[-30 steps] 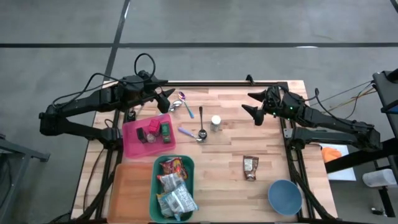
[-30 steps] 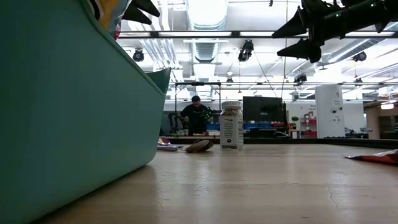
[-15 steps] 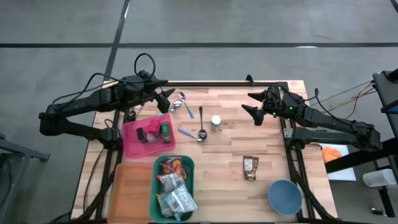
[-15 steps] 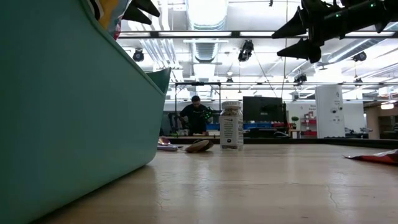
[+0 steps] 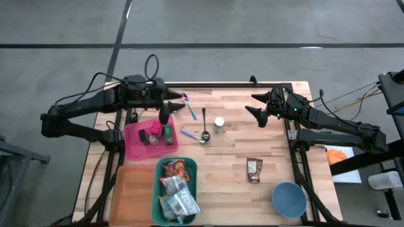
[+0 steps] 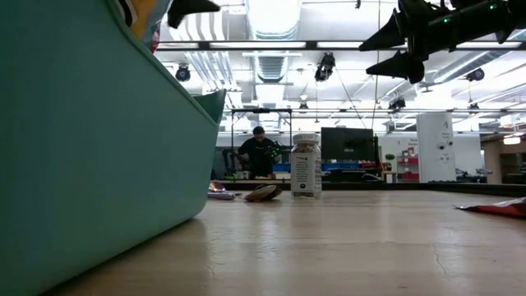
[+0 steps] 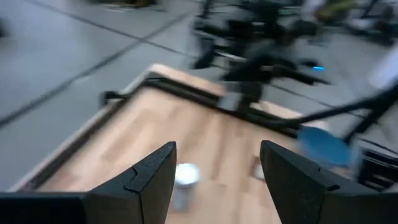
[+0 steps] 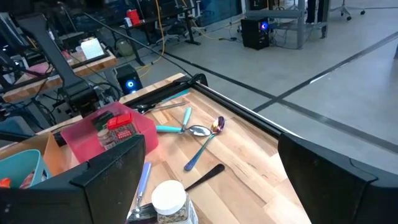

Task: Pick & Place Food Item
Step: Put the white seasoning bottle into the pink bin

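Snack packet (image 5: 254, 169) lies flat on counter (image 5: 233, 151), near the blue bowl (image 5: 289, 198), untouched. Right tool (image 5: 255, 106) hangs released, fingers spread, well apart from packet. Left tool (image 5: 166, 112) sits over pink bin's (image 5: 133, 145) far edge, fingers parted, holding nothing

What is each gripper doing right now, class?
Left gripper: open, empty, by the pink bin.
Right gripper: open, empty, raised over the table.
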You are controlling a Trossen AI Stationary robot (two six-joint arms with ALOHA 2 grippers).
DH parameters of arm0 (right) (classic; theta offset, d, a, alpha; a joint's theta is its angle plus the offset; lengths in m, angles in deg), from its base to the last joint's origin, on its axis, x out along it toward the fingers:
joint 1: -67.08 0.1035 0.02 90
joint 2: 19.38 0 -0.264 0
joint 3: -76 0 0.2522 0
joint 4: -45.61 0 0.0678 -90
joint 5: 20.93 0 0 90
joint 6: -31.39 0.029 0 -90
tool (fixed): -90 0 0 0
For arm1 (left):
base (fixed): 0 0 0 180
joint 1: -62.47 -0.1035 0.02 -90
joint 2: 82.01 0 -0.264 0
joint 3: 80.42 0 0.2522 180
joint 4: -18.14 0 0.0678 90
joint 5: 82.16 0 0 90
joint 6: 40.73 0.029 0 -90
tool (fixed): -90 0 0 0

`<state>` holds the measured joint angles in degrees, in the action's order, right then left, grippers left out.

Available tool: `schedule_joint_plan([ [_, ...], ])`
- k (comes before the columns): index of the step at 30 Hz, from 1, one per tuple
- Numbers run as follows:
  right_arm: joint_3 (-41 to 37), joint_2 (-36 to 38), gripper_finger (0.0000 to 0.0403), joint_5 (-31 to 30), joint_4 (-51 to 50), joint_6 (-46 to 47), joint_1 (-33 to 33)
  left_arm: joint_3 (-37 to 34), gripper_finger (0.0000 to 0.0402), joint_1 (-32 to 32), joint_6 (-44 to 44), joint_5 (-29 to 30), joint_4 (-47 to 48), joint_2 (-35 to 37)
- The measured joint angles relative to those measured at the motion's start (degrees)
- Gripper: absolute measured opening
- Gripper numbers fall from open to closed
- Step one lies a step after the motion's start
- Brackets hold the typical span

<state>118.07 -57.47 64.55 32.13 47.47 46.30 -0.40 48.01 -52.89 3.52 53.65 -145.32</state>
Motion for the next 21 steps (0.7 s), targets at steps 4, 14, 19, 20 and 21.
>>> schedule_joint_plan([
  [4, 0.00, 0.00, 0.0364, -0.01, 0.00, 0.00, 0.00, 0.01, 0.0235, 0.00, 4.57, -2.98, -2.37, -3.42],
  [14, -0.03, 0.00, 0.0364, -0.01, 0.01, 0.00, 0.00, 0.00, 0.0235, -0.07, 14.10, -3.25, -8.61, -13.47],
  [19, -0.04, 0.00, 0.0364, -0.02, 0.00, 0.00, 0.00, 0.00, 0.0235, -0.07, 11.76, -5.20, -16.27, -18.45],
  [20, -0.04, 0.00, 0.0364, -0.01, 0.00, 0.00, 0.00, 0.00, 0.0235, -0.07, 11.75, -5.93, -17.55, -19.36],
  [21, -0.04, 0.00, 0.0364, -0.02, 0.00, 0.00, 0.00, 0.00, 0.0235, -0.07, 11.59, -6.73, -18.58, -20.28],
])
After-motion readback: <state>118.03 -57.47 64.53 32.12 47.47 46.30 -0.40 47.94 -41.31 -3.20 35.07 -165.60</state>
